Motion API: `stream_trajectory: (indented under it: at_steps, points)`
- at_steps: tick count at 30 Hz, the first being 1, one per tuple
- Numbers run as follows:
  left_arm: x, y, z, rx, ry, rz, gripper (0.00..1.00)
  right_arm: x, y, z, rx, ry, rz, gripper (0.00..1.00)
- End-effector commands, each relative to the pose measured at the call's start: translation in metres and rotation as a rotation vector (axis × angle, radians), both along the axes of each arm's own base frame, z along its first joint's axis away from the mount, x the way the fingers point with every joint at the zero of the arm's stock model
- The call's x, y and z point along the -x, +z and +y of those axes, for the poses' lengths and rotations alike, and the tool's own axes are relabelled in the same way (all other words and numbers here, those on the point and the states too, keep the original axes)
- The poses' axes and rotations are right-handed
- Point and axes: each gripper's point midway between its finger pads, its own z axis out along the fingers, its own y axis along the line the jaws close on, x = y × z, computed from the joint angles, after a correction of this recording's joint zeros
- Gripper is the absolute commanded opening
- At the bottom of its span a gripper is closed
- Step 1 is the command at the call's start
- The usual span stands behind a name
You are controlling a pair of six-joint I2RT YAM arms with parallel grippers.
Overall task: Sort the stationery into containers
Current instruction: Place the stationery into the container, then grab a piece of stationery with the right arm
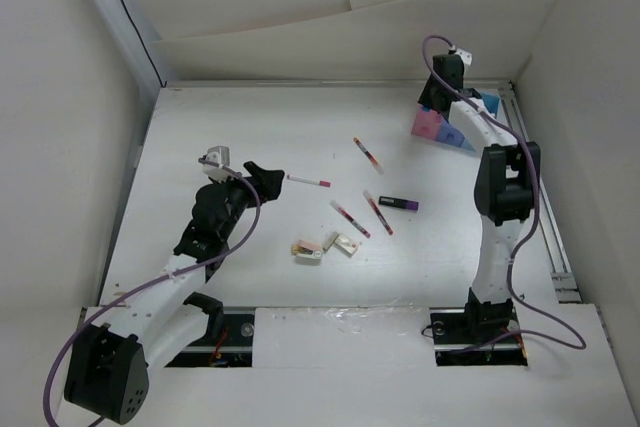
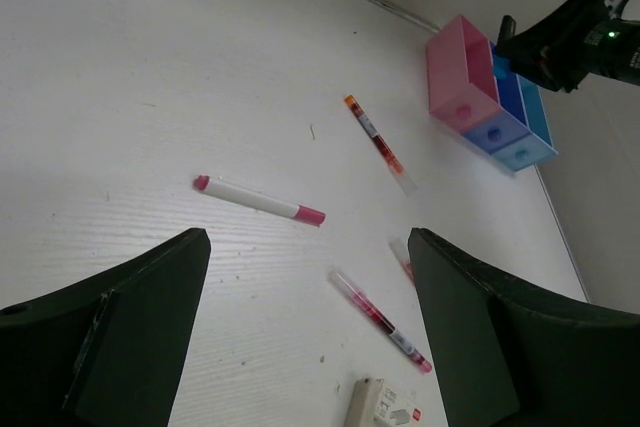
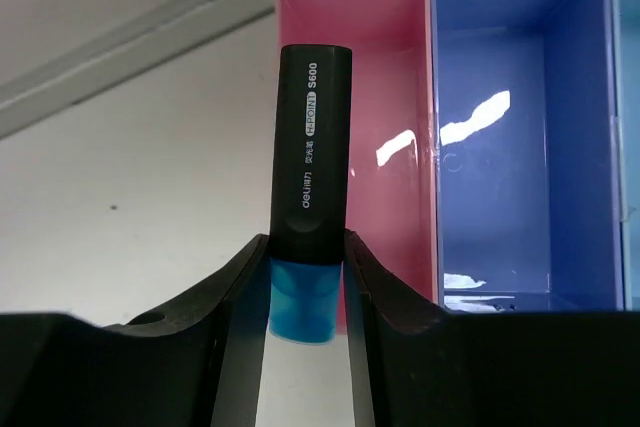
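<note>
My right gripper [image 3: 306, 247] is shut on a black highlighter [image 3: 312, 147] with a blue cap, held over the near edge of the pink bin [image 3: 395, 97], with the blue bin [image 3: 520, 147] beside it. In the top view the right gripper [image 1: 440, 87] hovers over the containers [image 1: 445, 127] at the far right. My left gripper [image 2: 310, 327] stands open above the table with nothing between its fingers. A white pen with pink ends [image 2: 258, 200] lies just ahead of it. Other pens [image 1: 367, 155] [image 1: 350, 218] [image 1: 378, 212] lie mid-table, and two beige erasers [image 1: 306, 249] [image 1: 345, 243] nearer me.
A dark marker with a purple end [image 1: 398, 203] lies right of the pens. White walls enclose the table on the left, back and right. A rail [image 1: 545, 207] runs along the right edge behind the right arm.
</note>
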Motion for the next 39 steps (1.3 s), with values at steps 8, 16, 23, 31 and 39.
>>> stream_trajectory:
  at_steps: [8, 16, 23, 31, 39]
  points:
    - [-0.002, 0.039, -0.012, 0.048, -0.056, -0.1, 0.78, -0.015, 0.014, -0.029, 0.015, -0.064, 0.0, 0.27]
    - [-0.002, 0.042, -0.012, 0.059, -0.056, -0.105, 0.78, -0.002, 0.047, -0.027, 0.024, -0.029, -0.044, 0.76]
    - [-0.002, 0.042, -0.012, 0.059, -0.056, -0.105, 0.78, 0.053, 0.065, 0.027, 0.038, 0.107, -0.038, 0.29]
    - [0.0, 0.045, -0.013, 0.063, -0.065, -0.114, 0.78, 0.2, -0.028, 0.092, 0.096, 0.266, 0.178, 0.44]
    - [0.004, 0.05, -0.012, 0.066, -0.065, -0.124, 0.78, 0.274, -0.042, 0.089, 0.116, 0.223, 0.285, 1.0]
